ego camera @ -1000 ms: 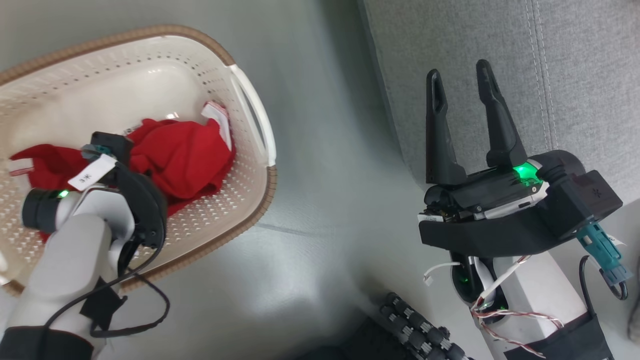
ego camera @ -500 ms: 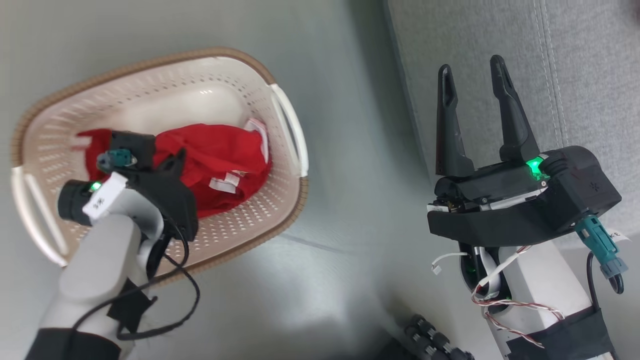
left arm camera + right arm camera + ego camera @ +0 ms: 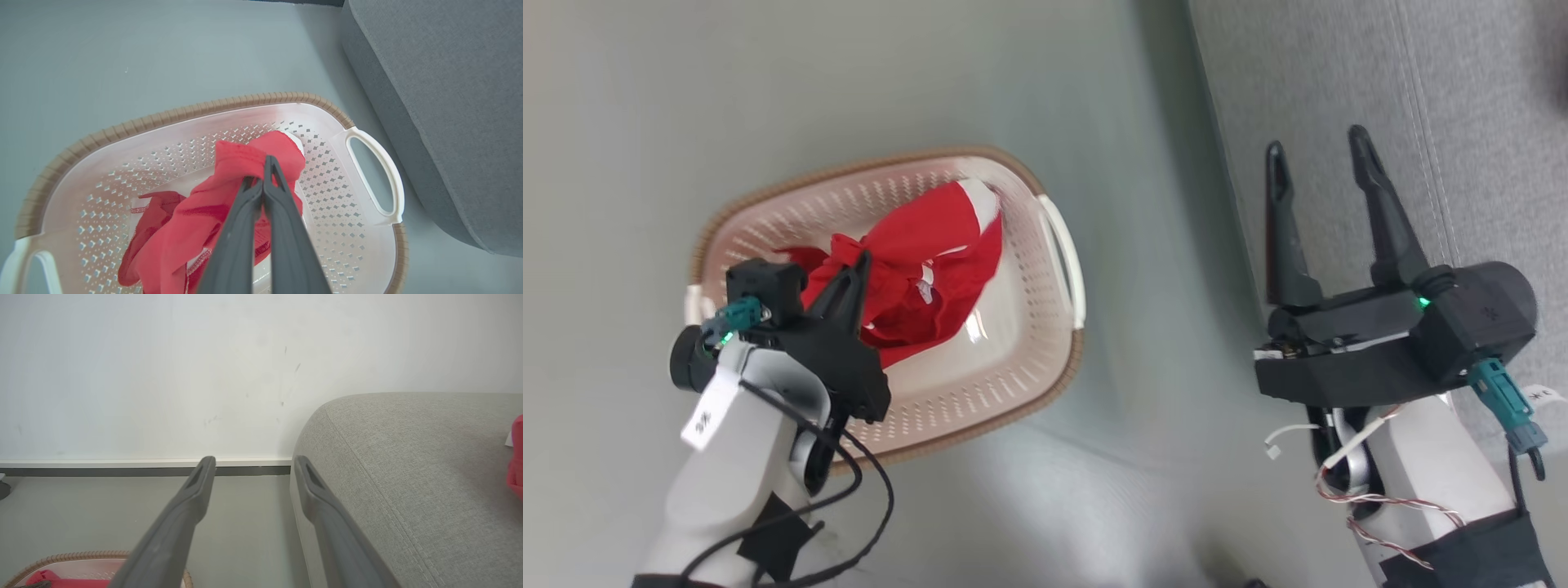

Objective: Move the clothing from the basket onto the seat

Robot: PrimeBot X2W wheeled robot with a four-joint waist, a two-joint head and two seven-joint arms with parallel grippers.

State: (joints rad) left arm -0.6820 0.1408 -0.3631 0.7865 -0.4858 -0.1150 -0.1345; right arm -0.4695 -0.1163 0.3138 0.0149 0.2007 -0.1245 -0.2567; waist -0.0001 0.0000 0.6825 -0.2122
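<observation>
The left gripper is clenched on the clothing. In the left wrist view its two fingers meet over a bunched red fold, and the rest of the fabric drapes from that pinch down into the basket, with a white trim band near the far wall. The basket stands on the grey floor, and one white handle faces the seat. A strip of floor separates that handle from the seat's rounded edge, so the two are near but apart. The right gripper is released, its fingers spread wide and holding nothing. In the head view those fingers overlap the seat's edge, well apart from the basket. In the right wrist view they point toward a pale wall and its baseboard, one finger over floor and the other across the seat's corner, where a stitched seam follows the curve. Beyond that corner the seat's top is a broad grey surface, and a second red piece lies on it at the view's right edge. The basket's brown rim and a bit of red show at that view's lower left.
</observation>
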